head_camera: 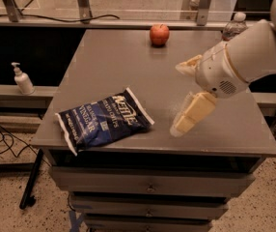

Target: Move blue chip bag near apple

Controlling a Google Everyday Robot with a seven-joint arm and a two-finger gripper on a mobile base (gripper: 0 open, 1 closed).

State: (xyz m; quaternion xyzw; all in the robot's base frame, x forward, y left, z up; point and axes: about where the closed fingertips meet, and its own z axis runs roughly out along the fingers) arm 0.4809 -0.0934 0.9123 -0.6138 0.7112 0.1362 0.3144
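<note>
The blue chip bag [103, 121] lies flat near the front left corner of the grey table [114, 62], white lettering up. The red-orange apple [159, 34] stands at the table's far edge, a little right of centre. My gripper [176, 98] hangs over the table's right half, to the right of the bag and in front of the apple. It is open and empty, with one cream finger [192, 113] pointing down-left toward the table top and the other [188, 65] higher up. It touches neither the bag nor the apple.
A clear plastic water bottle [234, 27] stands at the far right of the table, partly behind my arm. A white soap dispenser [22, 79] sits on a lower ledge to the left. Drawers [150, 187] fill the table's front. Cables lie on the floor at left.
</note>
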